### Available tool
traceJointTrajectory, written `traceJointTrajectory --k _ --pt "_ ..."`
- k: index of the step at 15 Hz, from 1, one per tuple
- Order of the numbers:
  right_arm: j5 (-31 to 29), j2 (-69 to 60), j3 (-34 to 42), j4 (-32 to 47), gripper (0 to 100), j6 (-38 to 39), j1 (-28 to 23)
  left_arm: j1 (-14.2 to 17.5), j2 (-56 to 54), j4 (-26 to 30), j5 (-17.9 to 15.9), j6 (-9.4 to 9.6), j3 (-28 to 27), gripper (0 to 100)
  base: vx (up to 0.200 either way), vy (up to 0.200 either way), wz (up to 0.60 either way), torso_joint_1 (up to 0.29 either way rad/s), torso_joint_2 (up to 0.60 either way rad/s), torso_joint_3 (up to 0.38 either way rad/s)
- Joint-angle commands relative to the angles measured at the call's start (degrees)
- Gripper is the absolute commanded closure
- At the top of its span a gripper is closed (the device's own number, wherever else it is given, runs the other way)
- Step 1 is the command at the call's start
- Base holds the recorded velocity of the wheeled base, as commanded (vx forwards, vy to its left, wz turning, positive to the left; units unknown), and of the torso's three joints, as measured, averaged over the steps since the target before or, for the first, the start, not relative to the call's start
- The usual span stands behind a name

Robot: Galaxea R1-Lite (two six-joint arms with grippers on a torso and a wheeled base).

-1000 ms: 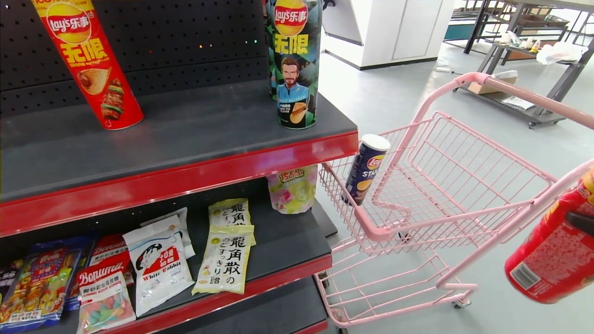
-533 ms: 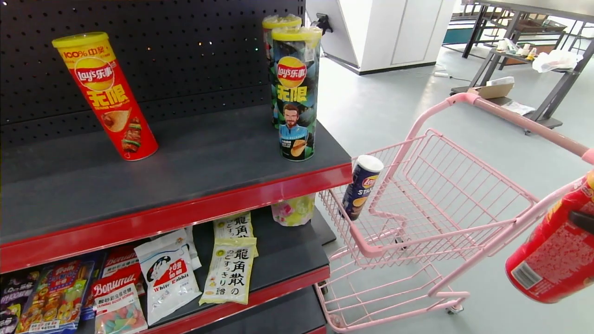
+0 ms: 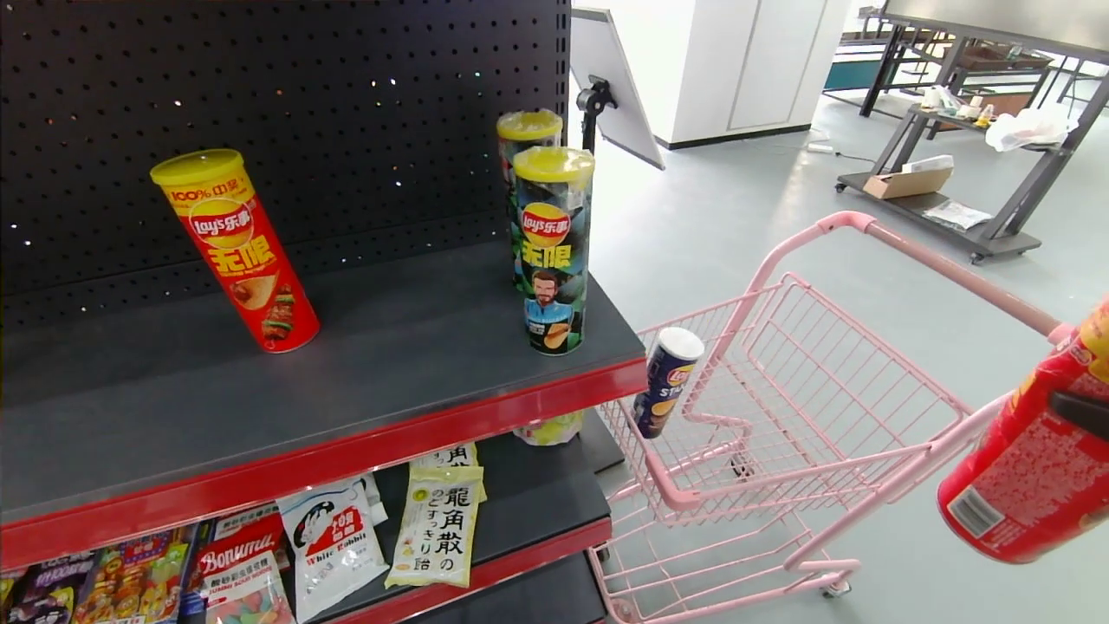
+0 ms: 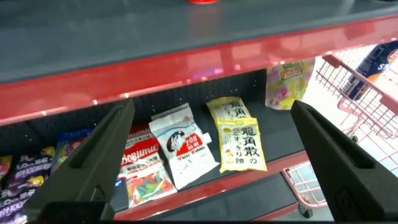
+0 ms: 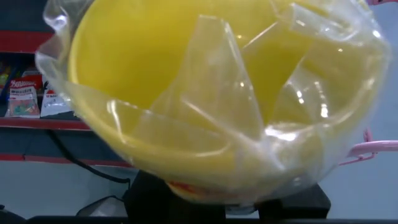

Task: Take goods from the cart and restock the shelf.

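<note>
1. The right gripper [image 3: 1077,410] is nearest, low on the right, out beyond the cart's handle side. Its jaws are pinching the held red can [image 3: 1027,477], which hangs tilted in the air with its barcoded base lowest. In the right wrist view the can's yellow lid [image 5: 205,93] shows under crinkled clear wrap.
2. The left gripper [image 4: 211,168] is in front of the lower shelf [image 4: 280,134]. Its jaws are spread wide with nothing between them.
3. The pink cart [image 3: 944,269] stands just beside the shelf's right end. A dark blue can [image 3: 663,381] with a white lid leans in the basket corner closest to the shelf.
4. On the lower shelf lie flat snack bags. A white bag [image 3: 333,546] is beside two overlapping yellow bags [image 3: 442,529], with red and multicoloured packs further left. A pink-and-green pouch [image 4: 287,81] stands at the right end.
5. On the upper shelf [image 3: 364,373], a shelf red can [image 3: 236,251] with a yellow lid stands towards the left. A dark green can [image 3: 552,251] stands near the right front edge, and a second green can [image 3: 524,130] is directly behind it.
6. A black pegboard [image 3: 303,104] backs the shelf.
</note>
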Motion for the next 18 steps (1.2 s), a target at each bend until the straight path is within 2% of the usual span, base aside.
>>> traceJointTrajectory --k 1,2,10,16,18 --pt "-0.05 0.96 -0.1 0.02 100 -0.1 0.05 -0.01 0.05 0.03 0.02 0.02 0.01 0 0.0 0.0 0.0 0.139 -0.36 -0.198" --pt "-0.05 1.4 -0.02 0.02 100 -0.28 0.05 -0.01 0.05 0.03 0.02 0.02 0.01 0 0.0 0.0 0.0 0.061 -0.1 -0.066" --pt "0.04 1.66 0.42 -0.15 100 -0.72 0.05 -0.01 0.05 0.03 0.11 -0.42 0.01 0 0.0 0.0 0.6 0.01 -0.01 -0.011" --pt "0.57 -0.8 2.18 -0.51 100 -1.07 0.49 -0.01 0.05 0.03 0.02 -0.07 0.01 0 0.0 0.0 0.0 0.0 0.0 0.0" --pt "0.66 -1.59 2.62 -0.59 100 -1.07 0.58 -0.01 0.05 0.03 0.02 -0.07 0.01 0 0.0 0.2 0.0 -0.002 0.0 0.002"
